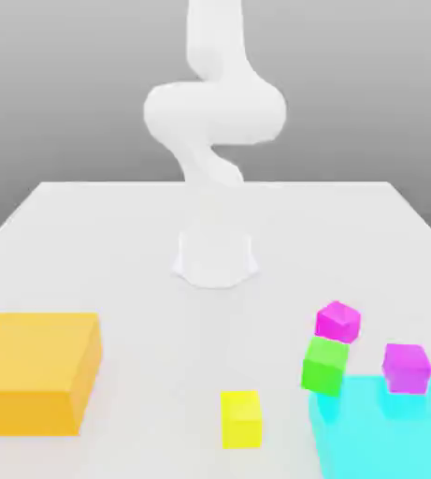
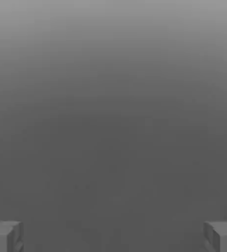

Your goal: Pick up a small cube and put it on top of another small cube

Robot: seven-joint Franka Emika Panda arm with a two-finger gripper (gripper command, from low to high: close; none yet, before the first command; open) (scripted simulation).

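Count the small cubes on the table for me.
4: magenta cube behind green cube; yellow cube nearer the camera; purple cube on the cyan block.

A pale white table [image 1: 88, 234] fills the lower half of the exterior view, its far edge running across the middle of the frame. The white robot base [image 1: 216, 259] stands on it at centre. A large orange block [image 1: 36, 370] lies at the lower left. A yellow cube [image 1: 241, 418] sits at bottom centre. To its right a green cube [image 1: 325, 366] rests on the edge of a flat cyan block [image 1: 382, 440] that occupies the lower right corner.
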